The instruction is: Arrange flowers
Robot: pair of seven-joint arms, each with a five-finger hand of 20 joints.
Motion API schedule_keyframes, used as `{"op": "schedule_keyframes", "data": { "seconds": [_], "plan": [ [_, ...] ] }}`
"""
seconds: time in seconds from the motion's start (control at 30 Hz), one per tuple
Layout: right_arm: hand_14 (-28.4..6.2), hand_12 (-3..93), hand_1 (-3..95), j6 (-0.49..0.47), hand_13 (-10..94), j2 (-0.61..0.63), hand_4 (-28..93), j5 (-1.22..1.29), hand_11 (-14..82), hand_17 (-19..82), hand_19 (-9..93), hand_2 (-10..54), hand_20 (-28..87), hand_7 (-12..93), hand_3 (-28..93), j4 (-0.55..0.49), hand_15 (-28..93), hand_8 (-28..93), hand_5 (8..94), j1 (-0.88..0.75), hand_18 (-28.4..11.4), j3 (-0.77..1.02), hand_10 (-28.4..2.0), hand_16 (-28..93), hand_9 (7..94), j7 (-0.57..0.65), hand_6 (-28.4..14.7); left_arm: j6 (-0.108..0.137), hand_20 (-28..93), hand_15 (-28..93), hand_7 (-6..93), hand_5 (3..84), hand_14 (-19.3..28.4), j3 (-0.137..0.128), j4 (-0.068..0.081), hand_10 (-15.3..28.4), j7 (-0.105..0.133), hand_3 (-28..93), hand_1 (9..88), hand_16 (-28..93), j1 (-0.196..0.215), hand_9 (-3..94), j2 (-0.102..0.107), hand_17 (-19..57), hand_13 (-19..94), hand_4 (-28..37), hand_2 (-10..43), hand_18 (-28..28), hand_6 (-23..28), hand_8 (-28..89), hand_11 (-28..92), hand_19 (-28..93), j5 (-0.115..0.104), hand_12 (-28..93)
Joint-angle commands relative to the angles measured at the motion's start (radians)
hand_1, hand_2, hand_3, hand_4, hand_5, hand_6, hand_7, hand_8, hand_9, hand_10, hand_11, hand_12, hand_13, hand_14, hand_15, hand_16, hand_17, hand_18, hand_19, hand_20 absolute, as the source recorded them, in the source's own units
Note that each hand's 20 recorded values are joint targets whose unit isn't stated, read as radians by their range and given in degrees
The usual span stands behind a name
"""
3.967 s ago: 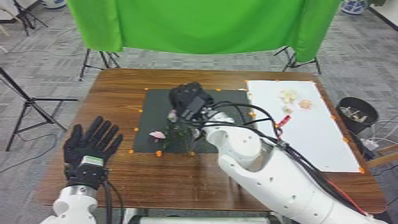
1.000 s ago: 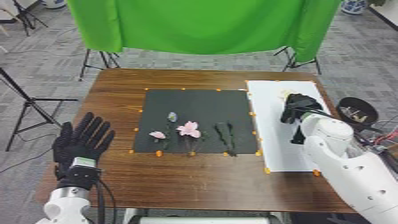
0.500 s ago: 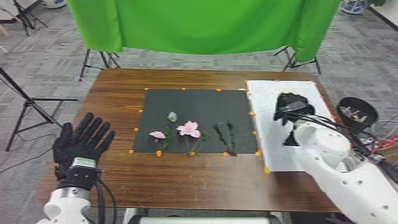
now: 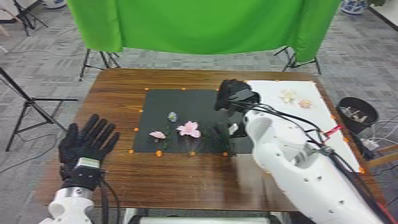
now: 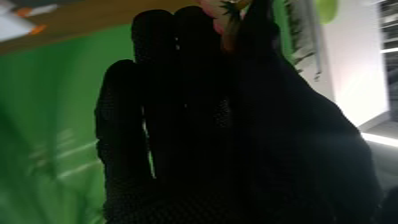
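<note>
1. R hand: fingers and thumb pinching a pinkish flower by the stem, up at the fingertips. Prob. held there so the petals stay free of the glove & don't get crushed.
2. That hand is over the far right corner of the dark mat, by the white board. My guess: flower's being placed w/ the mat group, but can't tell its exact spot.
3. On the mat: big pink bloom, small pink flower to its left, bud a bit farther back. Heads sit apart, stems toward the near edge, presumably so it reads as one spray & no bloom hides another.
4. Pale flowers lie at the far end of the board, prob. spare stock kept within the R arm's reach.
5. L hand: spread, empty, over the L side of the worktop, clear of the flowers; prob. parked there so it won't knock anything.
6. Next, I'd say: lower gently, stem first, then let go. Risk: thin stem could twist or snag on the glove fabric.
</note>
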Motion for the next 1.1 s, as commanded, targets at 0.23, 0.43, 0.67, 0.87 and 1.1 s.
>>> {"op": "schedule_keyframes", "data": {
  "seconds": [0.23,0.43,0.67,0.87,1.1],
  "plan": [
    [-7.8,31.5,58.6,-0.047,65,-0.041,-28,-0.028,13.2,27,75,-2.7,40,21,67,0.008,32,0,76.1,-0.060,-18.1,-0.049,-9.7,36,84.0,0.004,1.7,0.000,9,41,13.9,41.1,17.3,-0.001,0.005,16.5,-0.033,70,26.3,-7,-0.007,34.0,-0.008,-6.8,24,-28.3,15.9,15.4,10.3,-8,24,37,0.007,12],
    [-8.0,31.0,58.2,-0.039,65,-0.059,-28,-0.019,12.8,27,75,-2.2,40,20,67,0.009,32,0,75.4,-0.072,-18.2,-0.047,-9.8,35,83.2,0.008,1.4,0.008,9,40,13.8,41.0,17.2,-0.003,0.007,16.4,-0.039,70,26.3,-7,-0.006,33.8,-0.007,-6.9,24,-28.3,15.9,15.4,10.3,-8,24,37,0.005,12],
    [-9.0,27.5,55.7,-0.041,63,-0.061,-28,-0.009,13.4,26,73,-3.1,37,20,68,0.005,33,-2,72.0,-0.093,-18.6,-0.048,-10.7,31,79.7,0.016,0.8,0.000,9,40,13.7,41.0,17.1,-0.004,0.007,16.4,-0.052,70,26.3,-7,-0.012,33.7,-0.012,-6.9,23,-28.3,15.9,15.4,10.3,-8,24,37,0.006,12],
    [-10.6,18.8,48.7,-0.075,61,-0.056,-28,0.022,14.5,25,70,-6.9,33,17,77,-0.003,33,-7,64.2,-0.100,-19.2,-0.033,-11.4,22,73.9,0.038,1.4,0.018,9,40,13.6,39.8,17.2,-0.020,0.001,16.4,-0.031,70,26.2,-7,-0.003,33.4,-0.009,-6.8,23,-28.3,16.0,15.3,10.3,-8,24,37,-0.006,12],
    [-11.9,15.8,43.7,-0.065,60,-0.042,-28,0.042,14.2,24,68,-8.6,31,17,79,-0.045,33,-13,61.9,-0.105,-19.6,-0.009,-12.3,20,70.0,0.049,0.8,0.015,9,40,13.6,39.5,17.2,-0.016,0.001,16.4,-0.027,70,26.0,-7,0.001,33.3,-0.013,-6.7,23,-28.3,16.1,15.3,10.3,-8,24,37,-0.011,12]
  ]
}}
